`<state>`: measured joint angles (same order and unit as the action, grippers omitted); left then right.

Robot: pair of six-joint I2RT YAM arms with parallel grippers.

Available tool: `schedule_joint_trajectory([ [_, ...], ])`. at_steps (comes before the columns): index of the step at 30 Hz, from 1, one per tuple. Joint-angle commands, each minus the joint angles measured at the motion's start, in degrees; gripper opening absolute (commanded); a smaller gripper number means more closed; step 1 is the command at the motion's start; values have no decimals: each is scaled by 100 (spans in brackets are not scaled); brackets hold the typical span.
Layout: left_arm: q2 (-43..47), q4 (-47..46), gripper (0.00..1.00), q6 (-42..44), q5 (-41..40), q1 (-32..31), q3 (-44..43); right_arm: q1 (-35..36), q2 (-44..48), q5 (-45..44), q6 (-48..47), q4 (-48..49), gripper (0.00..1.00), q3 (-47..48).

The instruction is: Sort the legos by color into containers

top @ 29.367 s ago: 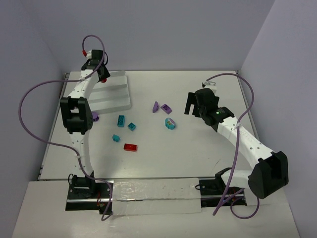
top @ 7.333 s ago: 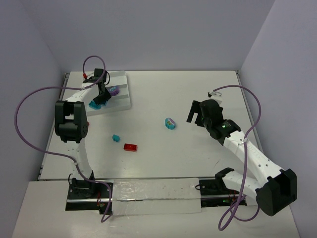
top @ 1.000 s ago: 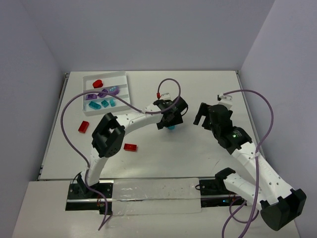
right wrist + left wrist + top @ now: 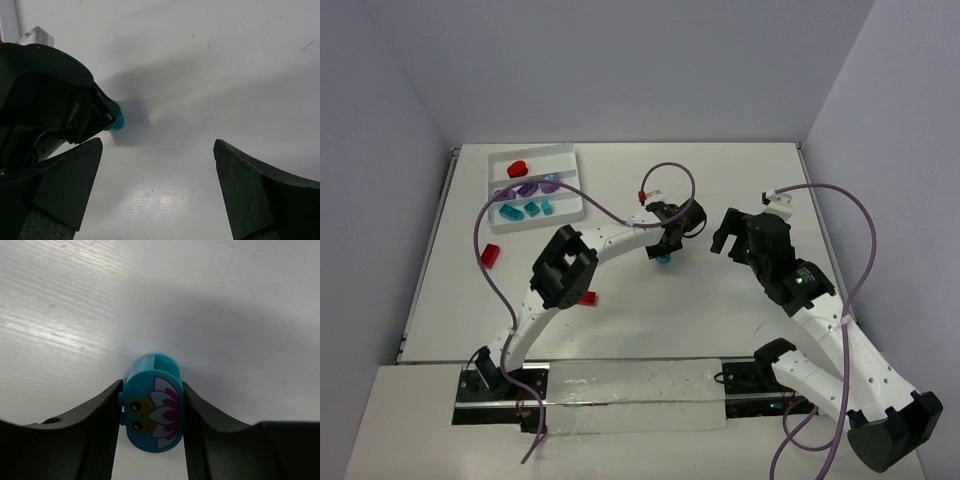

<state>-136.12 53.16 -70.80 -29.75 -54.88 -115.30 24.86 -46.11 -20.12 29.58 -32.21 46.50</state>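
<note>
1. Firmly, the left gripper (image 4: 152,412) pinches a rounded teal plastic piece (image 4: 152,400) printed with a pink-and-white flower face, one black finger (image 4: 97,432) pressed to each side.
2. That piece is near the middle of the white table (image 4: 720,180), low at its surface; whether it rests there is unclear.
3. Just to its right, the right gripper (image 4: 157,187) points at it, fingers spread wide around nothing.
4. At the back left, the white ribbed plastic tray (image 4: 565,158) holds a red brick (image 4: 517,168), purple bricks (image 4: 526,188) and teal bricks (image 4: 525,210) in separate rows.
5. One small red brick (image 4: 490,255) lies on the table left of the arm; another red one (image 4: 588,297) peeks from beneath the arm's elbow.
</note>
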Motion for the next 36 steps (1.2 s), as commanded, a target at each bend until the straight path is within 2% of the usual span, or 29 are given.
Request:
schedule_joint_trajectory([
  [1, 1174, 298, 0, 446, -571, 300, 552, -16, 62, -56, 85, 184, 100, 94],
  [4, 1913, 7, 0, 915, -670, 733, 1248, -8, 128, -12, 125, 272, 100, 44],
  [10, 2686, -137, 0, 1641, -756, 1820, 1636, -17, -4, 3, 90, 322, 100, 16],
  [15, 2656, -410, 0, 1966, -382, 2702, 1581, -17, 21, 59, 65, 347, 100, 1],
  [19, 2207, -523, 0, 2169, -40, 3136, 1156, -16, 58, 64, 71, 327, 100, 11],
  [25, 1532, -446, 1, 2269, 149, 3435, 515, -17, 18, 46, 99, 322, 100, -9],
  [29, 1403, -745, 4, 2386, 311, 3484, 509, -16, -65, 53, 74, 338, 100, 8],
  [34, 1097, -661, 6, 2416, 315, 3537, 345, -11, -156, 58, 56, 365, 100, 46],
  [36, 1050, -678, 11, 2427, 304, 3537, 393, -16, -176, 61, 56, 367, 100, 49],
])
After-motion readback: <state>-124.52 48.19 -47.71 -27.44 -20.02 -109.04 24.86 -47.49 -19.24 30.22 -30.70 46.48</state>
